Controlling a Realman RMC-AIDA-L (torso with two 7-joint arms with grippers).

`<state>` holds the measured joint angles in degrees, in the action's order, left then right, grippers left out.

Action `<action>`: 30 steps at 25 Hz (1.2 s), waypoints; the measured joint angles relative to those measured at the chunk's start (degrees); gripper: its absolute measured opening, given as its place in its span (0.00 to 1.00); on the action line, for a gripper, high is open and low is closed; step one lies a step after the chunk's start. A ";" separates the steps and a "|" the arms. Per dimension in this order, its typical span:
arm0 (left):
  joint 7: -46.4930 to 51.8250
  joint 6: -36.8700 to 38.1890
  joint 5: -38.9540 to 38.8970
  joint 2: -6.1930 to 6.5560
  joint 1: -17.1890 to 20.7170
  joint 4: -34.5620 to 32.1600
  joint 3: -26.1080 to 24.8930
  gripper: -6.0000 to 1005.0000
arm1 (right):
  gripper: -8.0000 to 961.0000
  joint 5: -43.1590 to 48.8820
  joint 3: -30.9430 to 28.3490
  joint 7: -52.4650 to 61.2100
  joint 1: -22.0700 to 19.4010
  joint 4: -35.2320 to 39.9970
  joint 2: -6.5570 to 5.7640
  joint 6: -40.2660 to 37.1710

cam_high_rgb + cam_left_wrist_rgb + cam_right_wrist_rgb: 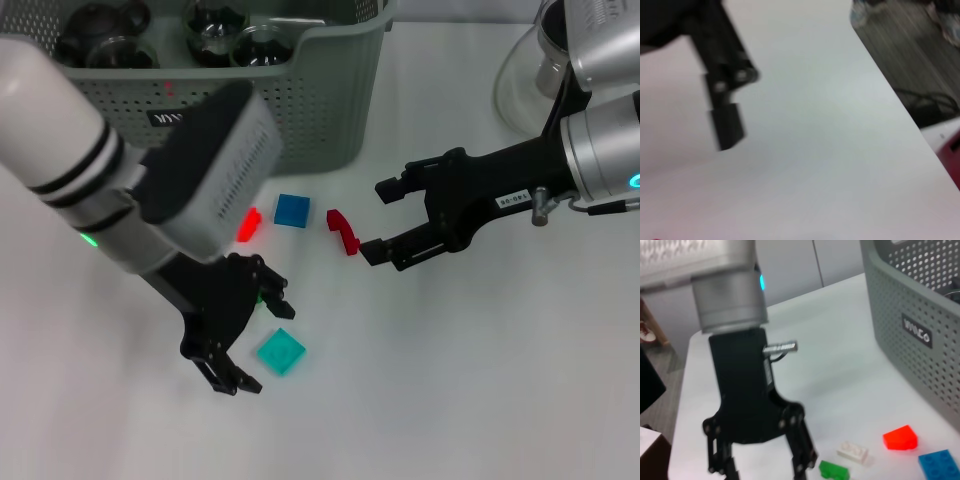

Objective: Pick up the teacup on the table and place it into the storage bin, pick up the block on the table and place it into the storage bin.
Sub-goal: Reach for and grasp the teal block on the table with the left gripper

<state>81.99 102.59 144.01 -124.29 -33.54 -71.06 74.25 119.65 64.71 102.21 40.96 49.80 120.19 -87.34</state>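
Note:
The grey-green storage bin (pixel 300 110) stands at the back left, and its perforated wall (pixel 920 335) shows in the right wrist view. Dark glass cups (pixel 110 45) lie inside it; no teacup shows on the table. Blocks lie in front of the bin: blue (pixel 292 210), orange-red (pixel 249 224), dark red (pixel 342 230), teal (pixel 280 352). A green block (pixel 834 470) and a white one (pixel 854 452) lie by my left gripper (pixel 250 335), which hangs open and empty over the table. My right gripper (pixel 377 220) is open, its fingertips just right of the dark red block.
A clear glass pitcher (pixel 530 70) stands at the back right behind my right arm. The left wrist view shows bare white tabletop (pixel 815 150), its edge and the floor beyond.

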 joint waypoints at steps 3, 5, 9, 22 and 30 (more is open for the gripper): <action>1.22 -1.50 1.88 -0.08 -0.71 0.48 4.29 0.84 | 0.98 -0.06 0.06 0.00 0.42 -0.81 0.04 0.79; 1.58 -3.52 2.83 -0.09 -0.82 0.51 7.49 0.84 | 0.98 -0.17 0.10 -0.01 0.92 -1.73 0.08 1.19; 1.32 -4.83 3.24 0.02 -0.88 0.34 9.87 0.84 | 0.98 -0.32 0.34 0.16 2.19 -4.18 0.22 1.94; 1.15 -9.26 5.43 -0.08 -1.33 -1.58 19.87 0.84 | 0.96 -1.74 0.42 0.49 2.39 -6.65 0.31 2.85; 1.50 -9.91 5.38 -0.21 -2.50 -0.43 21.41 0.84 | 0.96 -1.96 0.52 -0.17 2.15 -7.32 0.31 3.31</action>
<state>83.49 92.68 149.40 -124.50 -36.04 -71.49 95.66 117.69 65.22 102.05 43.11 42.48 120.50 -84.03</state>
